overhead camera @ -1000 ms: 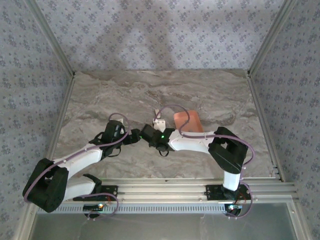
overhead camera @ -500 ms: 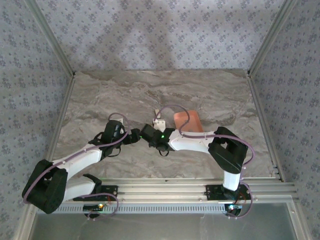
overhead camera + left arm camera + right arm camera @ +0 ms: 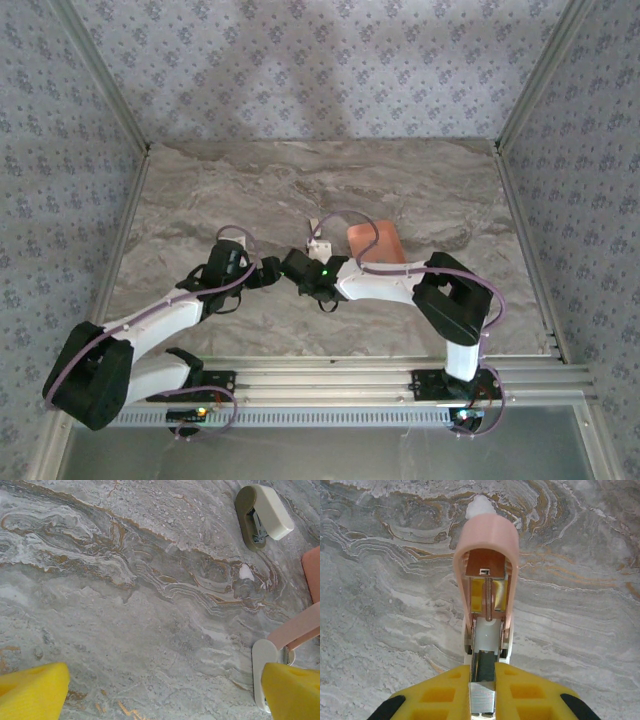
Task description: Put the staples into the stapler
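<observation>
**marblefan:** ok, going from the left. The left gripper (image 3: pixel 160 692) hangs low over the marble surface (image 3: pixel 125 605). Its yellow pads (image 3: pixel 30 690) are spread as wide as they go, with nothing between them.

**yam_tinkerer:** yep. Around 4 o'clock in that wrist cam, right by the right-hand pad, the stapler (image 3: pixel 267 672) has its white base flat on the surface. Its pink lid is tipped up toward 2 o'clock. Can't tell if the pad actually touches it.

**marblefan:** and the thing up at 1 o'clock?

**yam_tinkerer:** small gadget (image 3: pixel 262 512) with a beige top, an olive base and a bit of metal inside. It's lying well apart from the stapler, and honestly I can't say what it is.

**marblefan:** right side?

**yam_tinkerer:** the right gripper (image 3: pixel 482 692) has its fingers squeezed together on a little grey metal block. That looks like the staples (image 3: pixel 482 702), sitting at the 6 o'clock end of the stapler, lined up with its channel. The lid is swung open, its rounded tip at 12 o'clock, and you can see the spring inside.

**marblefan:** in the overhead view, the salmon-orange tray (image 3: pixel 375 240) lies flat at about 2 o'clock from where the two grippers meet, pretty near.
</observation>
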